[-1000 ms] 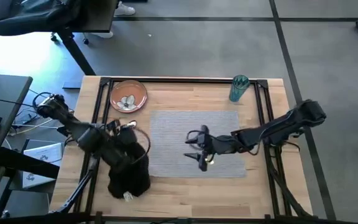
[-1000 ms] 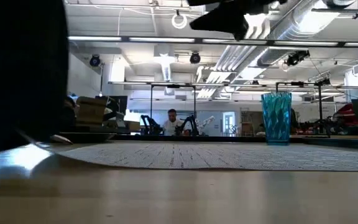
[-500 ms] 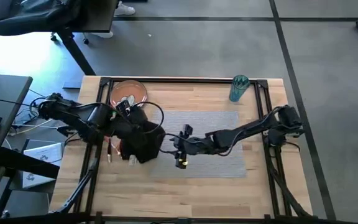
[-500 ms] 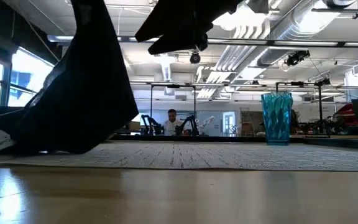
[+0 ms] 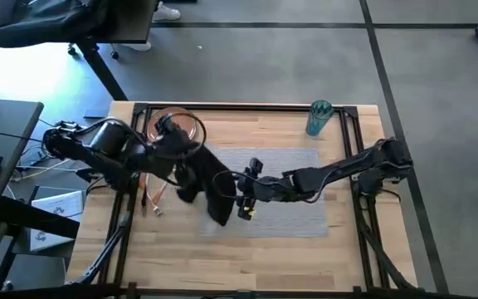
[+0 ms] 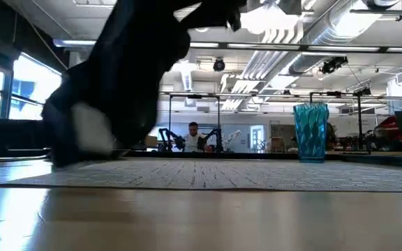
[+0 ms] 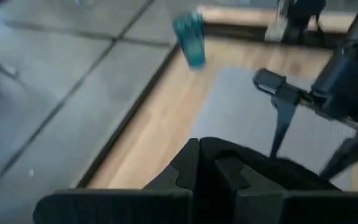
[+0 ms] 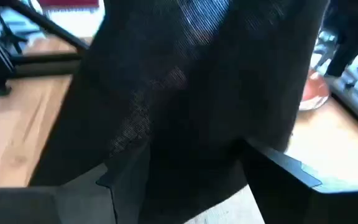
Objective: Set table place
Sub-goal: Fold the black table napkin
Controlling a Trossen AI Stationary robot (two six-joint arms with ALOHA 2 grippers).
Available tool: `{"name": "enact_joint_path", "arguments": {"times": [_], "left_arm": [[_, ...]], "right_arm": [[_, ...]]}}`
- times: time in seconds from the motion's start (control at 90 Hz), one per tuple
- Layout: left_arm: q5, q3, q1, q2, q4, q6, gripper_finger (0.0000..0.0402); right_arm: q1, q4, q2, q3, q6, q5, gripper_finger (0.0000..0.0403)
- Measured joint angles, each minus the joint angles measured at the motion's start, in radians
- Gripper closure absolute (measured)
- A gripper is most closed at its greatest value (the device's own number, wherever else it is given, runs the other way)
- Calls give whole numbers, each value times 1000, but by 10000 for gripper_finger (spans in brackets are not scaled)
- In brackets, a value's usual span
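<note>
My left gripper (image 5: 187, 164) is shut on the black napkin (image 5: 210, 191) above the left part of the grey placemat (image 5: 293, 178). In the low view the napkin (image 6: 124, 77) hangs slantwise, and its lower end (image 6: 82, 150) reaches the mat. My right gripper (image 5: 241, 193) stands open at the napkin's right side; in its wrist view the cloth (image 8: 185, 93) fills the space between its fingers. The orange-brown plate (image 5: 163, 124) sits at the far left, partly under my left arm. Orange-handled cutlery (image 5: 152, 199) lies left of the mat. The teal cup (image 5: 319, 117) stands at the far right. My left gripper pinches the napkin's upper end (image 7: 241, 165) between its shut fingers (image 7: 188, 168); which edge or how many layers is hidden by the bunched cloth. The napkin hangs slack below it, lower end on the placemat. My right gripper: I cannot tell whether its open fingers (image 8: 272, 168) touch the cloth.
A black rail frame (image 5: 247, 106) edges the wooden table (image 5: 256, 257). The near strip of the table and the right part of the placemat are bare. A grey desk with cables (image 5: 7, 141) stands beyond the left edge.
My left gripper has lifted the napkin off the table's near left part and carried it toward the far and right, over the placemat's left part; the cloth now hangs stretched out instead of lying heaped. The cutlery has come into view. My right gripper has moved left, up to the napkin.
</note>
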Motion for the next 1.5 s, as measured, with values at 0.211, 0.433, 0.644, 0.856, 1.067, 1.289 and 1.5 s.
{"name": "enact_joint_path", "arguments": {"times": [0.211,0.433,0.644,0.856,1.067,1.289,1.5], "left_arm": [[-2,15,48,1,78,106,401],[5,5,70,9,73,108,401],[4,5,70,9,75,118,401],[-3,4,74,10,120,142,401],[0,4,116,10,282,249,401],[6,4,167,11,326,295,401],[35,4,211,28,333,297,401]], "right_arm": [[1,-234,-134,0,74,-12,171],[30,-446,-132,-120,261,-90,171],[73,-104,-50,-338,323,-114,171],[36,179,19,-359,274,-120,171],[6,247,22,-260,147,-264,171],[49,311,53,-127,-112,-243,171],[-7,348,204,35,-218,65,171]]}}
